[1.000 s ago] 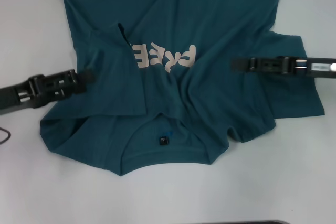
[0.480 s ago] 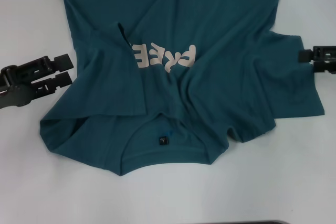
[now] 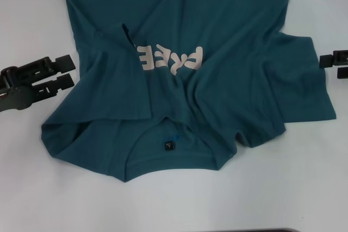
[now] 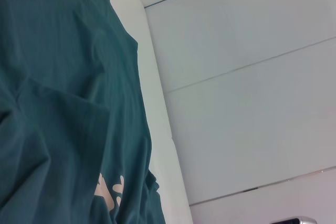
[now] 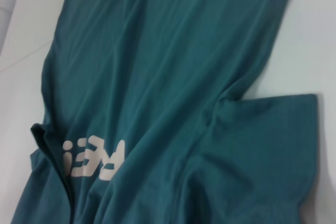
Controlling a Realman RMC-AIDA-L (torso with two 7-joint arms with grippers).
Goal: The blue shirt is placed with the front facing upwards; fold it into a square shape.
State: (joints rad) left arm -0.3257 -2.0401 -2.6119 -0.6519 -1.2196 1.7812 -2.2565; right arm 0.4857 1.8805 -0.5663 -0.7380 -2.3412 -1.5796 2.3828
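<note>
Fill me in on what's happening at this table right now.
A two-armed robot is working on a blue shirt spread front-up on a white table, collar nearest the robot. The sleeve on the robot's left is folded in over the chest, partly covering the lettering; the other sleeve lies flat. The left gripper and right gripper both sit open just off the shirt's sides, holding nothing.

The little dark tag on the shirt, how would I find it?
Find the blue shirt spread on the white table. Go below its pale lettering to the curved collar. The tag is a small dark square just inside it.
</note>
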